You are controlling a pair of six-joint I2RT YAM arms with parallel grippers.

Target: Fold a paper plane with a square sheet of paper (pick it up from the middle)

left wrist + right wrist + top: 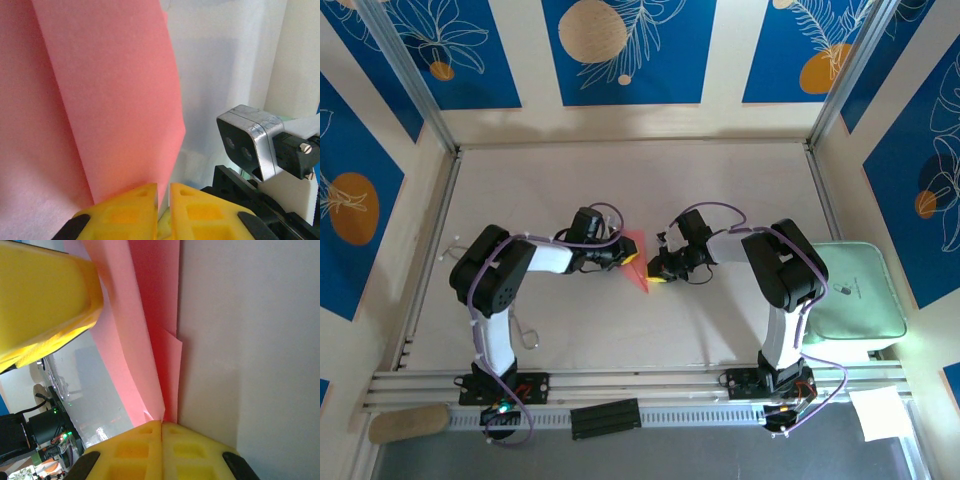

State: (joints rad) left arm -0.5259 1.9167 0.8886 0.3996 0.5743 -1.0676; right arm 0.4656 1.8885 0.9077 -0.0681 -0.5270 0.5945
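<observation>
The left hand [626,257] has its yellow fingers [132,210] drawn almost together, with only a thin slit between them. They are just short of the pink-red paper [637,260], which rises straight ahead of the fingertips in the left wrist view as a broad folded panel [110,100] with a lengthwise crease. Seen from above, the paper is a narrow pointed wedge just off this hand's tips, between the two hands over the pale bench [550,320]. The right hand [659,277] meets it from the other side. Its fingers [140,450] are pressed fully together and pinch the paper's lower tip [150,315], whose layers fan up and away from them. Well out past the right hand's arm lies a pale green pad [860,300] bearing a small dark mark too small to read, and nearer the bench's front edge lies a white sheet [880,411].
</observation>
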